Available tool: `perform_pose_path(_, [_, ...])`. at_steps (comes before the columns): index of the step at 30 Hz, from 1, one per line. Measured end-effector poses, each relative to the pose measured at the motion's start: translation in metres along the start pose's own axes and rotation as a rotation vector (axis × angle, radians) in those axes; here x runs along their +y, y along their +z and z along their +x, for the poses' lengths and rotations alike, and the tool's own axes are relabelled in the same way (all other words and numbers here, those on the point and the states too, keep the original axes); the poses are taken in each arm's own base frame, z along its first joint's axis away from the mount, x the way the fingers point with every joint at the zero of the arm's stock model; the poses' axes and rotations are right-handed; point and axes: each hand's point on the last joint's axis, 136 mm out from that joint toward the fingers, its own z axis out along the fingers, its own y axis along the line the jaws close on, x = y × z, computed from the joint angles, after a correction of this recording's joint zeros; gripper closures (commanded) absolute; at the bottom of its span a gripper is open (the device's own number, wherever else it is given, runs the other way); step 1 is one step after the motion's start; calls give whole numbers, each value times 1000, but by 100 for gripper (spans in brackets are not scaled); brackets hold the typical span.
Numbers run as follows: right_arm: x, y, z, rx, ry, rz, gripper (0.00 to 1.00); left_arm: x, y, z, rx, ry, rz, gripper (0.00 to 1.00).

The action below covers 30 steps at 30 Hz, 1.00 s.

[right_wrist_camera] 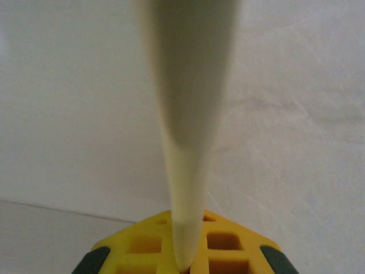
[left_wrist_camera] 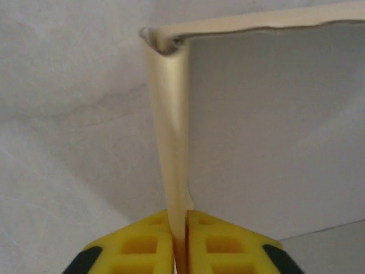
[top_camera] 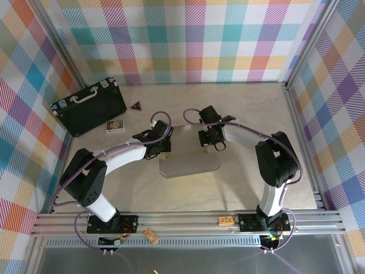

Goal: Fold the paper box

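The paper box lies in the middle of the table as a flat white sheet with its far flaps raised. My left gripper is on its left side wall. In the left wrist view the yellow left gripper is shut on an upright tan flap, which meets a second tan wall at a corner beside the white panel. My right gripper is on the right side wall. In the right wrist view that gripper is shut on a raised cream flap seen edge on.
A black hard case with a silver handle lies at the far left. A small card and a red triangle rest near it. Metal rails run along the near edge, and checked walls enclose the table.
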Motion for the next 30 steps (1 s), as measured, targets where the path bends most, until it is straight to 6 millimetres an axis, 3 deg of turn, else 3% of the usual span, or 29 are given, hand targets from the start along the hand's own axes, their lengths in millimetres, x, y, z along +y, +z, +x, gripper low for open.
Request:
perform_pose_path(4, [4,8,0,46,-12,-10,85,3,13,13,62,-10,-9,79])
perform_pose_path(9, [5,31,15,135,-37,-19,79,8,33,32,155,-13,-29,77])
perform_pose_path(12, [6,36,20,174,-53,-26,80,8,37,31,178,-30,-22,88])
perform_pose_path(13, [7,37,20,180,-56,-28,83,9,38,30,179,-39,-22,96])
perform_pose_path(15, [8,38,19,191,-54,-27,100,9,39,26,183,-62,-15,100])
perform_pose_path(21, [6,39,13,184,-47,-28,100,7,39,27,201,-95,4,100])
perform_pose_path(22, [6,39,13,186,-47,-27,100,6,39,28,203,-99,7,97])
perform_pose_path(24, [4,38,13,187,-63,-28,100,4,38,28,211,-113,21,63])
perform_pose_path(26, [2,38,12,190,-101,-34,99,0,32,32,226,-118,58,42])
perform_pose_path(28, [0,39,10,197,-158,-43,98,-2,21,34,230,-130,97,33])
perform_pose_path(30, [-1,40,8,207,-224,-62,94,-4,3,29,211,-145,153,30])
